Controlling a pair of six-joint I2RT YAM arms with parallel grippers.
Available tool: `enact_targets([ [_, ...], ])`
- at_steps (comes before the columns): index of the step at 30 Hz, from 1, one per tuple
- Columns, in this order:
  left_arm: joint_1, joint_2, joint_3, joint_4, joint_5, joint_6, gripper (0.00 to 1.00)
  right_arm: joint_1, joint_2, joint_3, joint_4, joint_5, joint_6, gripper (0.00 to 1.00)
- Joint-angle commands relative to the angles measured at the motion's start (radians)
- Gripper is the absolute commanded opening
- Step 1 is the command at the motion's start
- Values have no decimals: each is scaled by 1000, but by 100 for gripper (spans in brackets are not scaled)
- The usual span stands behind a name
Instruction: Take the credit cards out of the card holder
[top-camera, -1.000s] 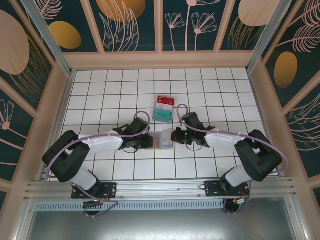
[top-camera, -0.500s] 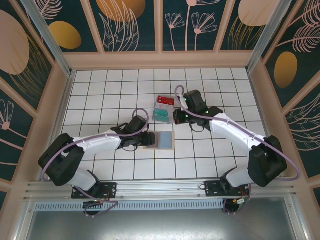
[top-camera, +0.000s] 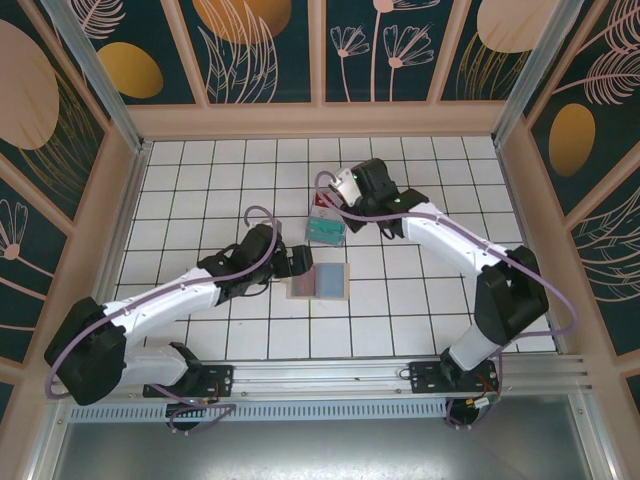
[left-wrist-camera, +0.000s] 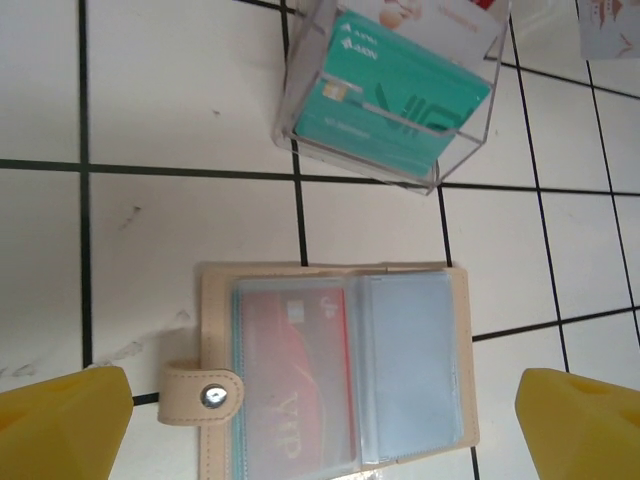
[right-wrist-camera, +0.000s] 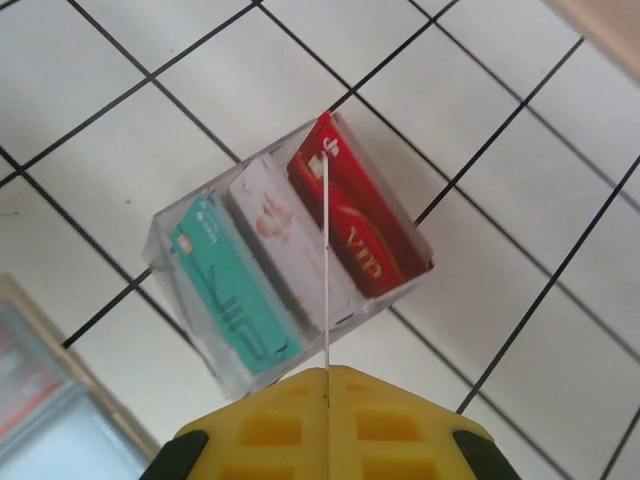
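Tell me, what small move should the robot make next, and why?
Probably the right pincer should lower its card into the clear box and let go. It is shut on that card, edge-on over the box, where three cards already stand. The left pincer stands open over the holder, which holds one red card.

The left arm (top-camera: 160, 300) and right arm (top-camera: 450, 237) have white links, black joints and looping lilac cables; the fingers (left-wrist-camera: 60, 420) are yellow, the right pair (right-wrist-camera: 285, 430) apparently grid-moulded.
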Motion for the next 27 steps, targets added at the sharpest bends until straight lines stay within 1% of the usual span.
enact_targets([
  [1, 10, -30, -21, -44, -78, -31, 98, 27, 44, 57, 0, 79, -157, 0],
  [4, 15, -48, -30, -49, -90, -32, 99, 63, 90, 73, 5, 134, -213, 0],
  [10, 23, -61, -47, -56, -90, -43, 99, 90, 157, 88, -3, 139, -224, 0],
  [21, 31, -70, -69, -46, -84, -48, 98, 100, 221, 79, 6, 167, -220, 0],
  [22, 32, -70, -70, -45, -83, -47, 98, 100, 227, 80, 8, 170, -218, 1],
  [23, 31, -69, -70, -44, -83, -48, 99, 100, 231, 83, 10, 175, -212, 4],
  [24, 34, -69, -71, -44, -82, -47, 99, 100, 236, 87, 11, 180, -207, 9],
  [25, 33, -67, -71, -44, -81, -47, 99, 100, 241, 89, 16, 189, -202, 11],
  [27, 34, -69, -70, -43, -80, -46, 98, 100, 251, 89, 30, 211, -194, 14],
])
